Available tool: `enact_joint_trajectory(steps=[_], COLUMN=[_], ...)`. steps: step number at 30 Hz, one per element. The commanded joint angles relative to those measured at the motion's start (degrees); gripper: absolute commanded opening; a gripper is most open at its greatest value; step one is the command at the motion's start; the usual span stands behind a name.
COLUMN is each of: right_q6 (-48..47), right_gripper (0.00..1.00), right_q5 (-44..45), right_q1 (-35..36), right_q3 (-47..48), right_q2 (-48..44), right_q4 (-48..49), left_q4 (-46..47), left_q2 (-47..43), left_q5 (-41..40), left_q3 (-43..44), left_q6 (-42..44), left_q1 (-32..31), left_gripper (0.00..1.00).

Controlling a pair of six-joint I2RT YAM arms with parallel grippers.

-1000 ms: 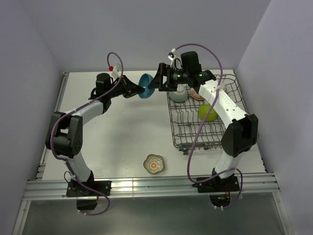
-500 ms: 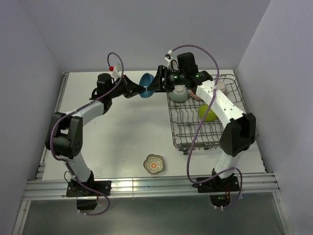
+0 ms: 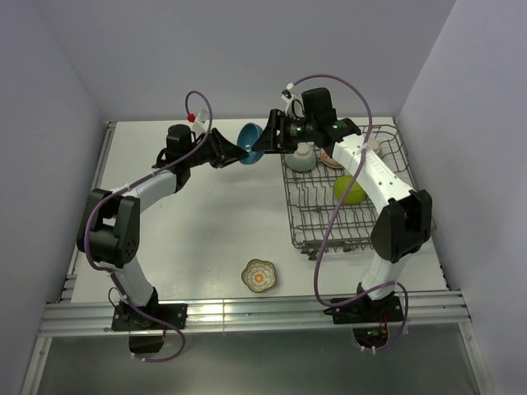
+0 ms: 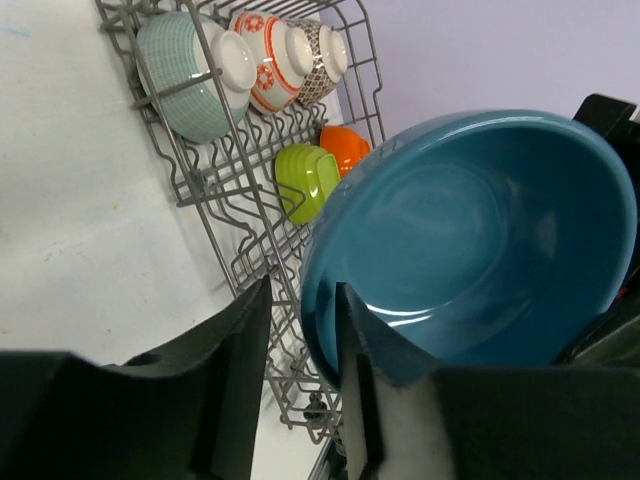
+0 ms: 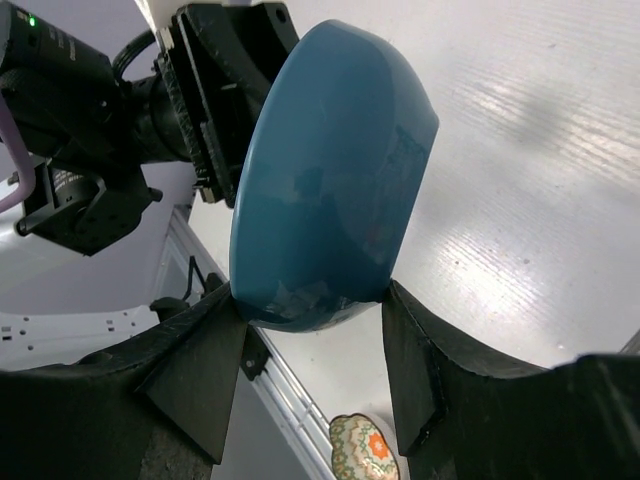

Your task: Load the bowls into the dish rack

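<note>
**Blue bowl held in mid-air between two grippers**

The blue bowl (image 3: 249, 133) was seen lifted clear of the table (image 3: 198, 230), tipped on its side, just beside the far left corner of the dish rack (image 3: 305, 226) and outside it. It was clamped by the right gripper (image 5: 308, 300), one finger pressed on each side of the bowl's body, the jaws closed onto it. The left gripper (image 4: 300, 290) was placed over the opposite rim with a finger on either side. Its jaws were parted, and a gap could be seen between one finger and the bowl's outer wall.

Inside the rack, five bowls were stood on edge among the tines. A pale teal bowl (image 4: 185, 75), an orange-white bowl (image 4: 265, 60) and a grey patterned bowl (image 4: 322, 55) were lined up along the far end. A green bowl (image 4: 308, 178) was set a row nearer. An orange bowl was seen just behind the green one.

A floral bowl (image 3: 259, 276) was left upright on the table, near the front edge and well apart from the rack.
</note>
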Motion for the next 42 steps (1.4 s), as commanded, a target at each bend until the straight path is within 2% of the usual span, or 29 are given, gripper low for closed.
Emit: enact_joint_trajectory(steps=[1, 2, 8, 16, 21, 26, 34, 35, 36, 38, 42], right_q6=[-1.8, -2.0, -5.4, -12.1, -14.4, -19.9, -23.4, -23.6, -23.6, -23.8, -24.0], right_gripper=[0.0, 0.0, 0.0, 0.0, 0.0, 0.0, 0.0, 0.0, 0.0, 0.0, 0.0], right_q5=[1.0, 1.1, 3.3, 7.2, 8.0, 17.1, 30.4, 32.1, 32.8, 35.1, 37.5], right_q1=[-1.3, -1.6, -3.2, -7.9, -12.8, -15.6, -15.0, -14.9, -14.4, -13.7, -12.4], right_q3=[-0.1, -0.6, -2.1, -10.6, -11.5, -12.9, -13.9, -14.0, -14.3, -14.9, -15.8], right_q2=[-4.8, -5.4, -8.1, -15.3, -18.0, -19.8, -18.7, -18.4, -18.1, -17.2, -14.8], right_q4=[2.3, 2.3, 0.0, -4.1, -7.8, -14.0, -18.0, -18.3, -18.2, -18.1, -18.1], left_q4=[-0.6, -0.5, -3.1, -5.6, -6.9, -8.9, -11.6, -11.8, -11.8, -12.3, -14.4], left_q2=[-2.2, -2.2, -2.5, -3.9, -3.7, -5.1, -5.1, -5.1, -5.1, -5.3, -5.2], left_q5=[1.3, 1.3, 1.5, 1.5, 2.3, 2.2, 3.6, 3.8, 4.0, 4.6, 4.7], left_q3=[1.9, 1.9, 2.1, 1.7, 2.4, 3.2, 3.9, 4.0, 3.9, 4.0, 4.7], left_q6=[2.1, 2.0, 3.8, 6.6, 7.4, 9.2, 10.2, 10.2, 10.1, 10.1, 11.0], left_q1=[-0.5, -0.5, 0.2, 2.4, 2.4, 2.5, 3.3, 3.6, 3.8, 4.3, 5.5], left_gripper=[0.38, 0.42, 0.54, 0.63, 0.66, 0.67, 0.7, 0.72, 0.81, 0.9, 0.96])
